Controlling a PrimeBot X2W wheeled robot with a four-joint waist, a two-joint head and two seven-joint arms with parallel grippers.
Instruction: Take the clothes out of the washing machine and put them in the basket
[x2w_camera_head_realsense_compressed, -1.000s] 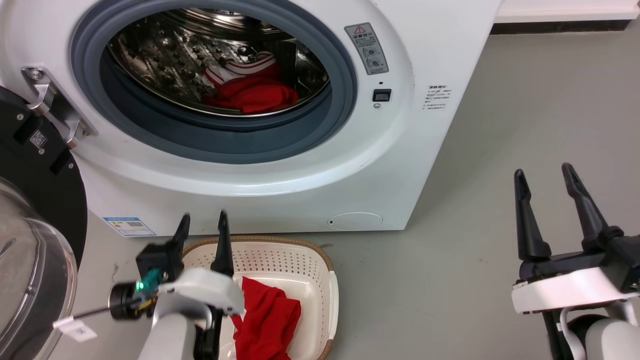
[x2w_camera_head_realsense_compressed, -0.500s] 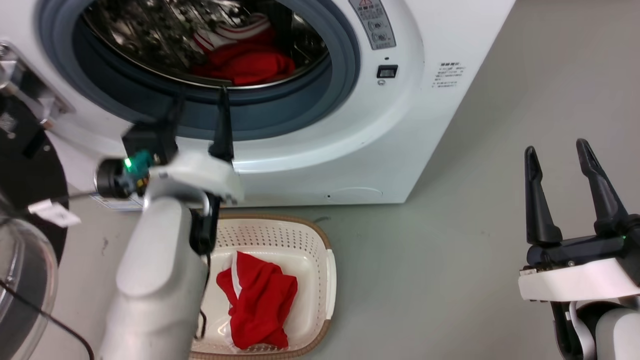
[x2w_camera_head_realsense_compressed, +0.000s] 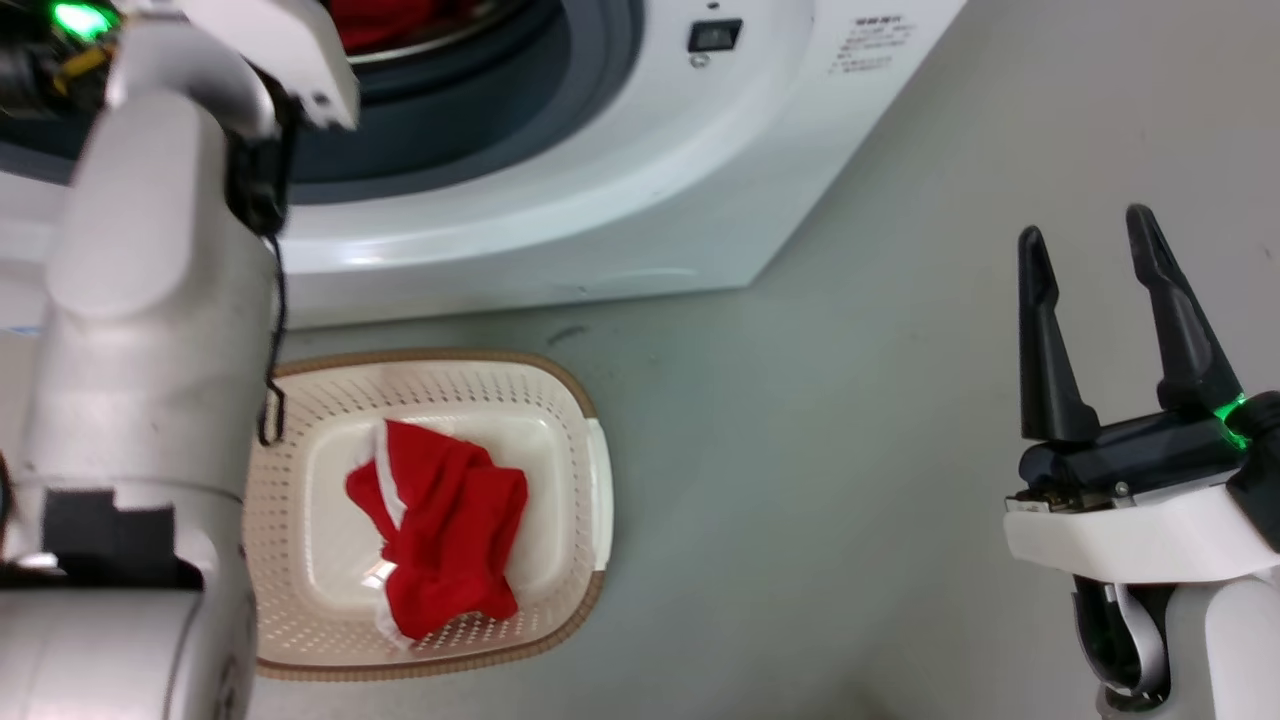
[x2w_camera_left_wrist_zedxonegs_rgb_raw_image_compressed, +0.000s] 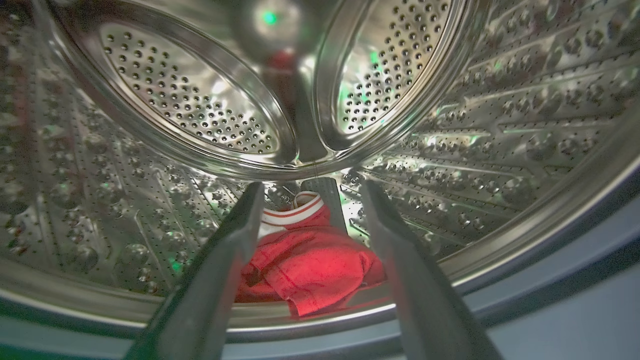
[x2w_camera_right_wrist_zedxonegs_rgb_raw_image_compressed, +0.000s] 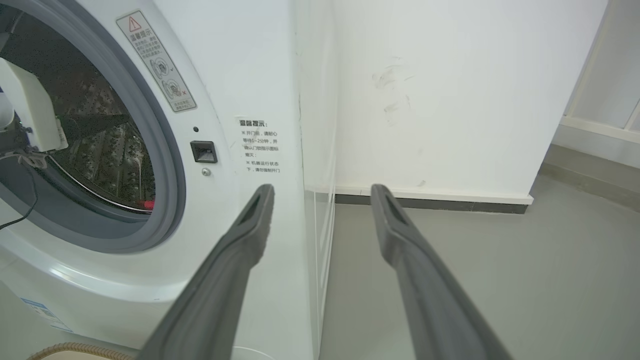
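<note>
The washing machine (x2w_camera_head_realsense_compressed: 600, 180) stands with its door open. A red garment with white stripe trim (x2w_camera_left_wrist_zedxonegs_rgb_raw_image_compressed: 310, 265) lies on the floor of the steel drum (x2w_camera_left_wrist_zedxonegs_rgb_raw_image_compressed: 450, 125). My left gripper (x2w_camera_left_wrist_zedxonegs_rgb_raw_image_compressed: 311, 186) is open at the drum's mouth, its fingers pointing at that garment and a little short of it, holding nothing. Another red garment (x2w_camera_head_realsense_compressed: 440, 530) lies in the cream basket (x2w_camera_head_realsense_compressed: 560, 400) on the floor in front of the machine. My left forearm (x2w_camera_head_realsense_compressed: 150, 300) rises beside the basket into the door opening. My right gripper (x2w_camera_head_realsense_compressed: 1085, 225) hangs open and empty over the floor at the right.
The machine's grey rubber door ring (x2w_camera_right_wrist_zedxonegs_rgb_raw_image_compressed: 170, 165) frames the opening, with my left wrist (x2w_camera_right_wrist_zedxonegs_rgb_raw_image_compressed: 25, 115) inside it. A white wall (x2w_camera_right_wrist_zedxonegs_rgb_raw_image_compressed: 450, 100) with a dark skirting stands right of the machine. Grey floor (x2w_camera_head_realsense_compressed: 800, 450) stretches between the basket and my right gripper.
The head camera has tilted down, so the machine has slid up the picture. My left arm has risen from above the basket into the drum opening. The right gripper stays open but has shifted a little.
</note>
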